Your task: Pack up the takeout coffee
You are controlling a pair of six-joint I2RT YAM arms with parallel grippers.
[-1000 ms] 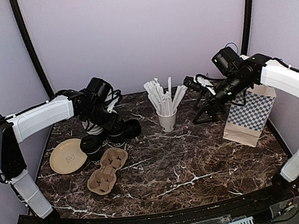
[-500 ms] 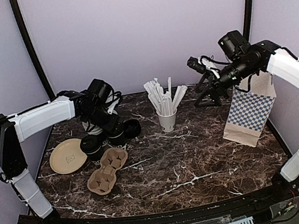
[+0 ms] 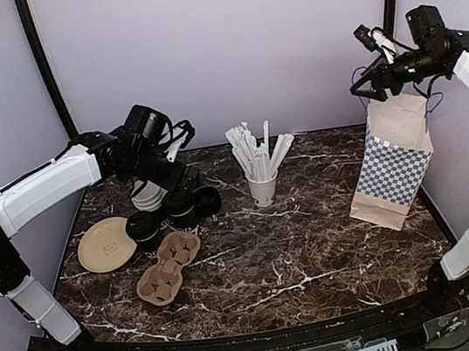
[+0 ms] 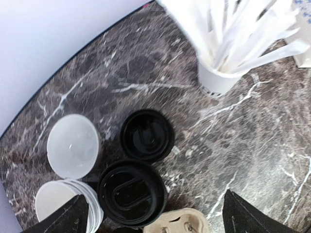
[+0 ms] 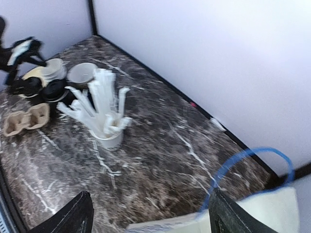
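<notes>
Coffee is left standing, lidded and unheld, to the left of the straw cup. The left gripper has been lifted off it and spread wide. The right gripper, spread and empty, has been raised well right of that cup, so packing seemingly remains undone.

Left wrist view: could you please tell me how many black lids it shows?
2. The upper lid lies mid-frame, below-left of the straw cup; the lower lid sits below it, by the cardboard carrier. Others may lie off-frame.
</notes>
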